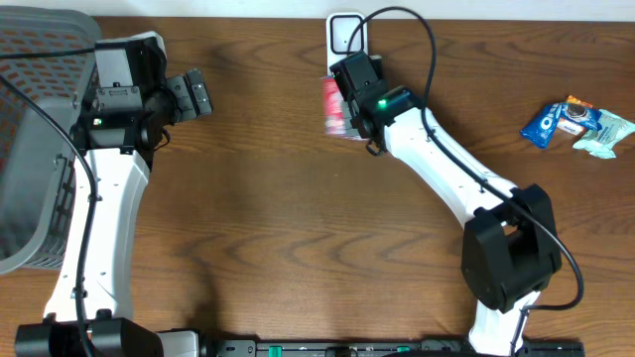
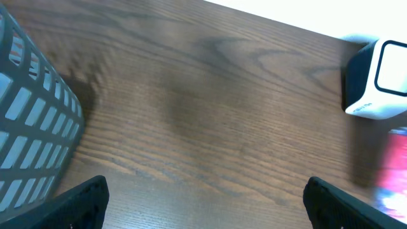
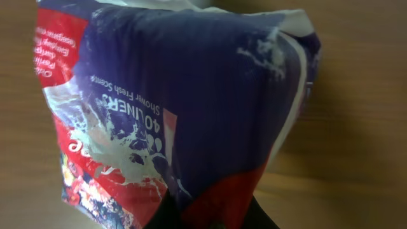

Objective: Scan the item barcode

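Observation:
My right gripper (image 1: 349, 101) is shut on a red and purple pouch (image 1: 333, 107), holding it just in front of the white scanner (image 1: 344, 33) at the table's far edge. In the right wrist view the pouch (image 3: 178, 108) fills the frame, its lower edge pinched in the right gripper (image 3: 213, 219); no barcode shows on this face. My left gripper (image 1: 198, 94) is open and empty beside the grey basket. In the left wrist view its fingers (image 2: 82, 203) stand wide apart over bare wood, with the scanner (image 2: 378, 89) and the pouch (image 2: 393, 168) at the right edge.
A grey mesh basket (image 1: 30, 129) stands at the far left, also in the left wrist view as a basket (image 2: 32, 127). A blue cookie pack (image 1: 558, 121) and a pale green packet (image 1: 603, 134) lie at the far right.

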`<state>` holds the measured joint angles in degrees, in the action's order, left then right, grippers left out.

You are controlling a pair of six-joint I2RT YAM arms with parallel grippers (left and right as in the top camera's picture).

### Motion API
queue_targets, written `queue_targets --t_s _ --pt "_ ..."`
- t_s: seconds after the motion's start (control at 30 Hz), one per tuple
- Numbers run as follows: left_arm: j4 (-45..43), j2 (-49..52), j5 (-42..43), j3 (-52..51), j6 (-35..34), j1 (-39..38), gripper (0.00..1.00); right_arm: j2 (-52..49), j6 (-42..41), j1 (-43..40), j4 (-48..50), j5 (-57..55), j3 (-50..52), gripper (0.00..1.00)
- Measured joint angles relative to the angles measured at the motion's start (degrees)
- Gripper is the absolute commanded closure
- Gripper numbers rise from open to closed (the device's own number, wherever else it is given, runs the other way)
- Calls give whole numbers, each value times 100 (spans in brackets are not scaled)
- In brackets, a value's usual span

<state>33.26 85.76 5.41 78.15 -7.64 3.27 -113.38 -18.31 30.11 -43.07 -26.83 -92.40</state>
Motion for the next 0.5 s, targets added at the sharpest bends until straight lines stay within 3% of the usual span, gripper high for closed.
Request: queue_targets --t_s 0.2,0.5 --pt "0 0 0 0 -2 0 2 -57 -251 -52 -909 -1738 22 99" --pt "0 0 0 0 -2 0 2 -90 -940 -352 -1976 -2400 24 99"
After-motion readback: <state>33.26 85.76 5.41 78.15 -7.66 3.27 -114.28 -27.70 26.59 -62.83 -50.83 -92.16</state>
